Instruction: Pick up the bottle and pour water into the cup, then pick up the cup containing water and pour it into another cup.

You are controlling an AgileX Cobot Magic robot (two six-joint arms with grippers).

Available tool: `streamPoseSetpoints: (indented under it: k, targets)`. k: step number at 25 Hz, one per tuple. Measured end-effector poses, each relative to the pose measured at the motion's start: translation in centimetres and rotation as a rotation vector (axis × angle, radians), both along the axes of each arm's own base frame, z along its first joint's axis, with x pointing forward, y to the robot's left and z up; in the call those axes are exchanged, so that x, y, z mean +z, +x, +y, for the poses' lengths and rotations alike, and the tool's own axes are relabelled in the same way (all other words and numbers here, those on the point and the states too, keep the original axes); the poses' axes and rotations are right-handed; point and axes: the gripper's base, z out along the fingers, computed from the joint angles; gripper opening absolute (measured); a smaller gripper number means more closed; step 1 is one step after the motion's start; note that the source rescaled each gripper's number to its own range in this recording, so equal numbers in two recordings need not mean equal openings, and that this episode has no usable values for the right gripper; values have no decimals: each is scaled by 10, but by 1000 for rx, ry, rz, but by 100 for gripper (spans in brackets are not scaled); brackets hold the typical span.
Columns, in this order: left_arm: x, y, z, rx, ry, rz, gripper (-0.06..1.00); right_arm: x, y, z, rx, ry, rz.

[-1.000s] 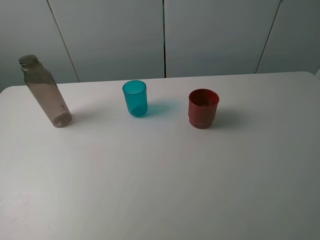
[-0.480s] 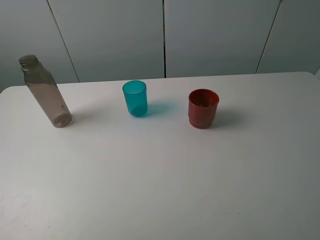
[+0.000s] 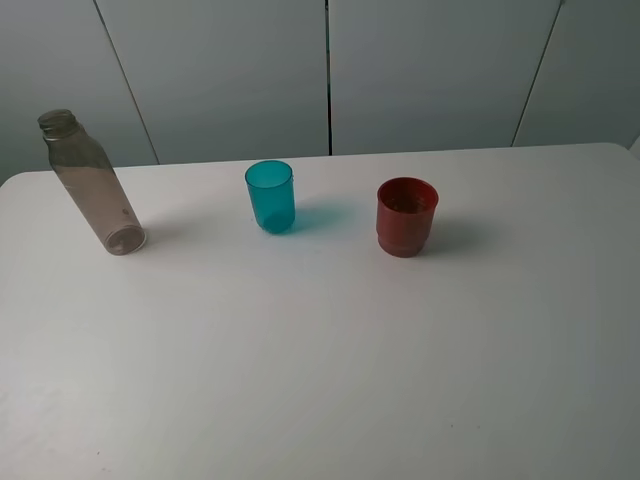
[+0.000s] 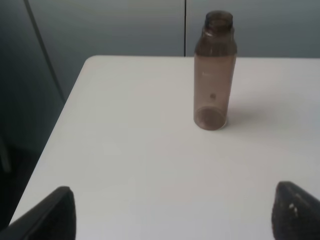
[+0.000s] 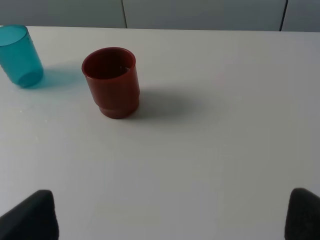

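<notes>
Bottle [image 3: 90, 185] stands upright at the far left of the white counter [image 3: 320, 360], capless, grey-brown and see-through, close to the counter's left edge and well apart from everything else. From the left wrist camera it is ahead and right of centre, alone on the surface, its threaded neck [image 4: 219, 20] up against the grey wall panels [image 3: 330, 70].

Moving along the row: the teal cup [image 3: 270, 196] sits upright near the middle, toward the back edge, casting a blue-tinted shadow to its right. Next to it, but not touching, the red cup [image 3: 406, 216] stands upright too, wider, with a stepped lower part. In the right wrist view the red cup is the nearer one and the teal cup shows beyond it at the picture's edge, partly cut off. Whether either cup holds anything, I cannot tell.

And the arms: neither one shows in the overhead view. The left claw [image 4: 170, 212] is spread wide, only its two dark fingertips [image 4: 55, 212] peeking in at the corners of its own camera, nothing between them, well short of the bottle. The right claw [image 5: 172, 215] is also splayed wide and empty, its dark fingertips [image 5: 32, 217] at the frame corners, well back from the red cup.
</notes>
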Motion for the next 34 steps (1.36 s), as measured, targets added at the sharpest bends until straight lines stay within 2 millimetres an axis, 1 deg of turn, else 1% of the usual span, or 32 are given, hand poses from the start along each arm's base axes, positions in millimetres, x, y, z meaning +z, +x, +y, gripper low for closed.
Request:
streamPoseSetpoints:
  k: [7, 10, 14, 18, 34]
  targets:
    - [-34, 18, 0, 10, 3, 140, 99, 0, 0, 0, 0, 0, 0]
    - [-36, 19, 0, 14, -4, 144, 99, 0, 0, 0, 0, 0, 0]
    - [-35, 22, 0, 12, 3, 103, 99, 0, 0, 0, 0, 0, 0]
    - [-38, 29, -1, 1, 3, 64, 99, 0, 0, 0, 0, 0, 0]
    - [-38, 31, -1, -5, 7, 50, 99, 0, 0, 0, 1, -2, 0]
